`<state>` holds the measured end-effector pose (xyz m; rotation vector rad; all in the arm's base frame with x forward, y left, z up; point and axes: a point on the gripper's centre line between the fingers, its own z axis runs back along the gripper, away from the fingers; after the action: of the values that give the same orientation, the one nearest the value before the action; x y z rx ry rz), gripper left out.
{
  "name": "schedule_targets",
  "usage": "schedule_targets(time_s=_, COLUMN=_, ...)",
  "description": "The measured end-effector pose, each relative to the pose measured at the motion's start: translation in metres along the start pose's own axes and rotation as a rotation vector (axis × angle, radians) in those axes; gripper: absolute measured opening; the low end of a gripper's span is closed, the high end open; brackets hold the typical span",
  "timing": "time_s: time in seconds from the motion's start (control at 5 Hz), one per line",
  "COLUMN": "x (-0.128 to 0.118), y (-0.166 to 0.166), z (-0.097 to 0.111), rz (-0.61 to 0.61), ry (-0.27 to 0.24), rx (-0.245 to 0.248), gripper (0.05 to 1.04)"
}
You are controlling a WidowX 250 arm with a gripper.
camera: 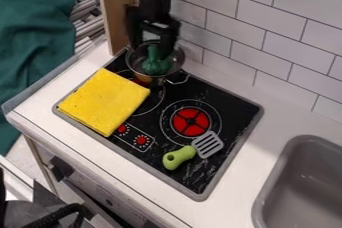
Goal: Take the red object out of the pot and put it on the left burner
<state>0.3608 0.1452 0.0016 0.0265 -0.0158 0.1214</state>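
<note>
Sink (300, 187), grey, on our side of the gripper (152, 48) and well apart from it, out to the right. Next we log a spatula (207, 144), green-handled with a slotted grey blade, lying on the black cooktop (235, 117), below and right of the gripper. Two red dials (141, 140) sit left of it. Red burner (190, 122) just beyond the blade, still to the gripper's right. Yellow cloth (103, 102), folded flat, lower left of the gripper; it partly overlaps the left burner (155, 99).

Farther back, just below the gripper, we find the metal pot (180, 58), upright. Inside we see a dark green object (155, 64), neck up. Orange-red patch (143, 78) low on the pot's near side; we cannot tell whether it is the red object. Gripper hangs over the pot, fingers spread apart. Behind it, we note white wall tiles (230, 12).
</note>
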Motion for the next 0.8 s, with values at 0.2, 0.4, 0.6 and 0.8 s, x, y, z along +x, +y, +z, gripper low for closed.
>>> schedule_targets(time_s=0.2, x=-0.0004, y=0.0017, z=-0.0007, rz=-0.001, ry=-0.009, rx=-0.009, gripper=0.662)
schedule_targets(time_s=0.4, x=-0.0012, y=0.0030, z=-0.0043, rz=0.001, ry=-0.004, rx=-0.012, gripper=0.357)
schedule_targets(time_s=0.6, x=-0.0007, y=0.0030, z=-0.0046, rz=0.009, ry=-0.007, rx=-0.016, gripper=0.244)
schedule_targets(time_s=0.8, x=0.0002, y=0.0026, z=-0.0045, rz=0.009, ry=-0.009, rx=-0.016, gripper=0.243)
